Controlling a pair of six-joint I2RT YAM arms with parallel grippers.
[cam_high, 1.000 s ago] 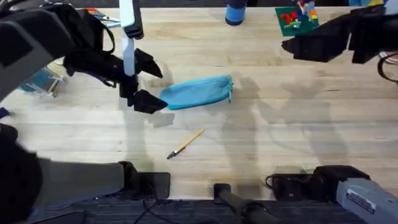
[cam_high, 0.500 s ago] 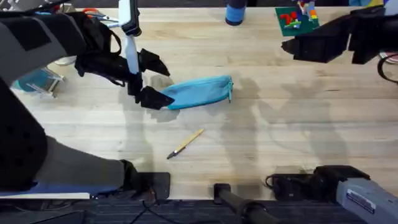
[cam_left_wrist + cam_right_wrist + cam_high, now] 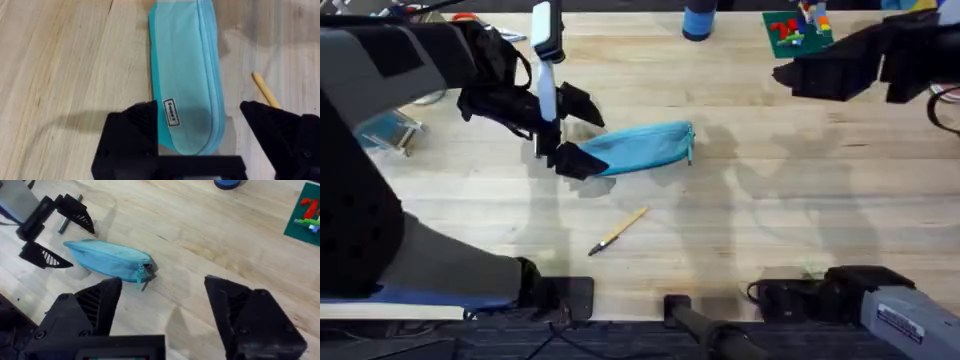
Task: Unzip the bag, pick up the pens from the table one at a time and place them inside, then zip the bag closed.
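Observation:
The light blue bag (image 3: 642, 148) lies on the table (image 3: 800, 210), zipper shut, its pull (image 3: 142, 275) at the right end. My left gripper (image 3: 572, 128) is open, its two fingers either side of the bag's left end (image 3: 186, 85), just above it. A tan pen (image 3: 618, 231) with a dark tip lies nearer the front edge, its end also showing in the left wrist view (image 3: 265, 90). My right gripper (image 3: 800, 72) hangs open and high at the back right, its fingers (image 3: 95, 305) wide apart with nothing between them.
A blue cylinder (image 3: 698, 20) and a green plate with toy bricks (image 3: 795, 30) stand at the back edge. A clear plastic item (image 3: 385, 130) sits at the far left, with orange handles (image 3: 470, 18) behind it.
My left gripper has moved right, from beside the bag to over its left end, staying open. The right arm, the bag and the tan pen have not moved.

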